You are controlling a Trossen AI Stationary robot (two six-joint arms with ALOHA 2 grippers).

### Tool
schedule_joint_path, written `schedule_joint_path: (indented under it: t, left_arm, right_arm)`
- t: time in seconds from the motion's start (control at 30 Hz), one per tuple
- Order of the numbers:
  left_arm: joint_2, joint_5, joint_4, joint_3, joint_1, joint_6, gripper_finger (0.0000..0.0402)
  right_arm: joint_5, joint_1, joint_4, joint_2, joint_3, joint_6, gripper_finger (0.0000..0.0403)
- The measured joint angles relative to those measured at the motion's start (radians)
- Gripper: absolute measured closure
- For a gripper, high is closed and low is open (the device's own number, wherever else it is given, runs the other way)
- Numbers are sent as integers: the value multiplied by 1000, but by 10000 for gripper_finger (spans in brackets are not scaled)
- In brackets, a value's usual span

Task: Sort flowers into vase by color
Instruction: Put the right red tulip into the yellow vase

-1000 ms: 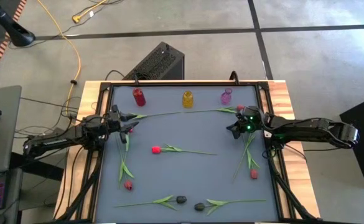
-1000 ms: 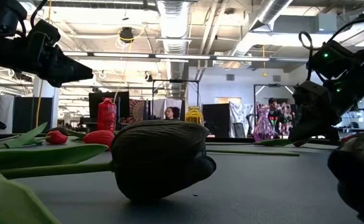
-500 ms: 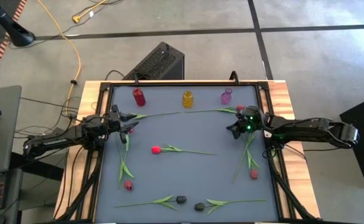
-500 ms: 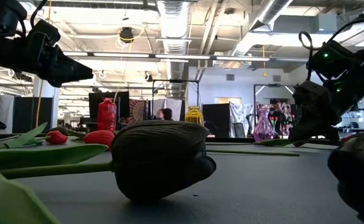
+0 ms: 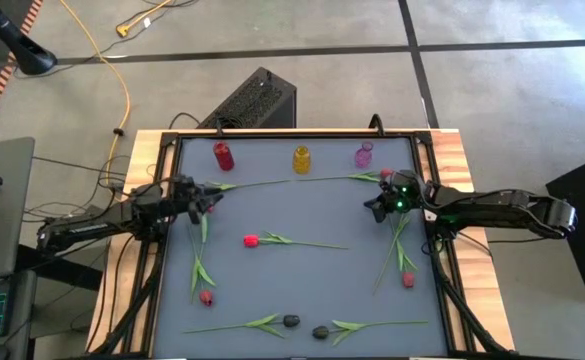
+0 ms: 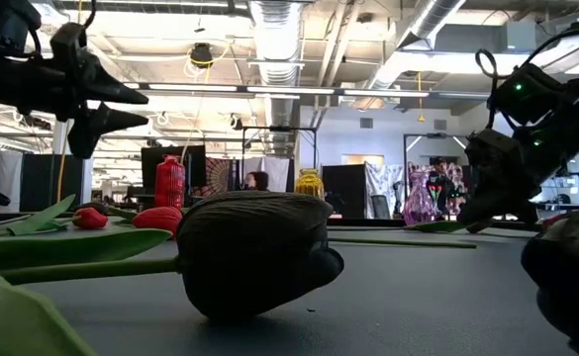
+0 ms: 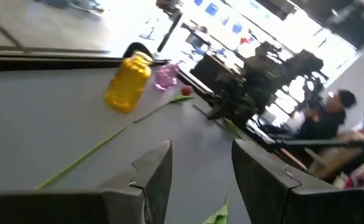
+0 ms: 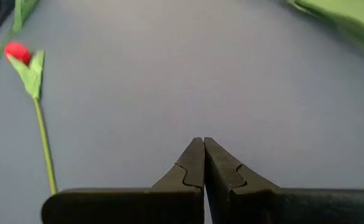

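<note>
Several artificial tulips lie flat on the grey mat [image 5: 322, 215]. A red one [image 5: 251, 240] is in the middle. Two more lie with heads toward the near edge, left [image 5: 206, 297] and right [image 5: 409, 279]. Two black ones [image 5: 291, 320] [image 5: 320, 331] lie near the front edge. Two long stems [image 5: 257, 183] [image 5: 347, 178] lie before the vases. The red [image 5: 223, 156], yellow [image 5: 301, 159] and purple [image 5: 363, 155] vases stand at the far edge. My left gripper [image 5: 200, 200] is open and empty above the mat at the left [image 6: 121, 104]. My right gripper [image 5: 372, 207] is shut and empty at the right [image 8: 203, 155].
A wooden frame with black rails [image 5: 162, 250] borders the mat. In the low view a black tulip head [image 6: 254, 252] fills the foreground. A person [image 6: 259, 181] shows in the room beyond the table.
My left gripper has turned: its fingers were apart and still stand apart. My right gripper and the flowers have kept still.
</note>
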Motion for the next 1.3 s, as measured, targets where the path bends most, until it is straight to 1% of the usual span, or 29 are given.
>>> schedule_joint_path:
  t: [0.17,0.3,0.4,0.5,0.6,0.7,0.8,0.9,1.03,1.17,1.3]
  left_arm:
    - [6,-71,2,0,-12,-62,246]
    - [12,9,65,0,-66,-44,246]
    - [35,-5,128,0,-136,-15,246]
    - [89,-65,201,0,-210,26,246]
    - [162,-102,279,8,-261,72,246]
    - [241,-114,287,52,-283,124,246]
    - [323,-107,289,109,-283,188,246]
    - [403,-92,289,166,-283,275,246]
    - [486,-44,287,222,-283,388,246]
    - [550,9,286,249,-283,457,246]
    - [600,44,292,259,-283,490,246]
  right_arm:
    - [24,0,43,0,0,32,375]
    - [29,-1,102,0,0,33,375]
    - [49,-1,160,0,0,35,375]
    - [60,-1,235,0,7,45,375]
    - [1,5,273,0,53,38,375]
    - [-40,34,272,0,120,34,375]
    - [-54,79,271,0,190,-23,375]
    - [-56,131,244,0,263,-64,375]
    - [-44,218,139,0,362,-135,375]
    - [0,300,45,0,454,-153,375]
    - [6,373,-35,11,538,-185,375]
